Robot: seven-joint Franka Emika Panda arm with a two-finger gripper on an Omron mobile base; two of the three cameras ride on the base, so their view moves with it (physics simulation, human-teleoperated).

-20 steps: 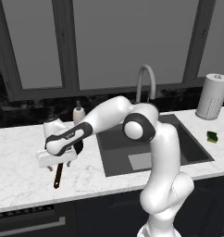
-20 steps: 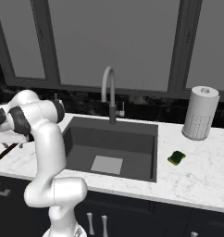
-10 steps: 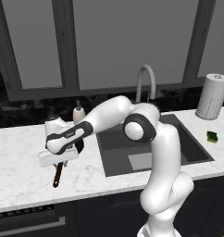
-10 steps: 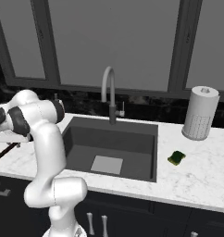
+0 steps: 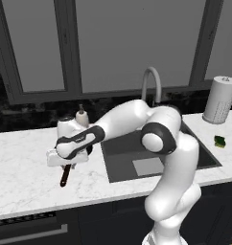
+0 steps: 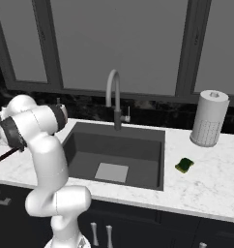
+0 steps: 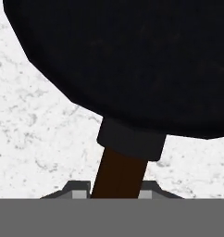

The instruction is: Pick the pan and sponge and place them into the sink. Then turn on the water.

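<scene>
- Your gripper (image 7: pixel 116 192) sits low over the pan (image 7: pixel 132 60), with the red-brown handle running straight between the two fingertips where it joins the black disc. The tips stand on either side of the handle and are holding it.
- The pan is held in your gripper and being lifted off the marble counter (image 5: pixel 22 182) to the left of the sink (image 5: pixel 122 162), with its handle poking out toward the counter's front edge below the hand in the left base view.
- If the jaws loosen as you lift, the thin handle is likely to slip out and the pan to fall.
- Even with a firm hold, you are gripping a long lever: the heavy disc hangs off to one side, so it may rotate downward in the fingers and tip as you raise it.
- On the carry to the right, a drooping pan could clip the sink's near rim, or the tap (image 6: pixel 114 97) if you swing high and far back.
- A small bottle (image 5: pixel 81 116) stands just behind the hand; a wide swing could knock it.
- The sponge (image 6: pixel 185 165) lies on the counter right of the sink, near the paper towel roll (image 6: pixel 209 118), well apart from the pan, so it is safe for now.
</scene>
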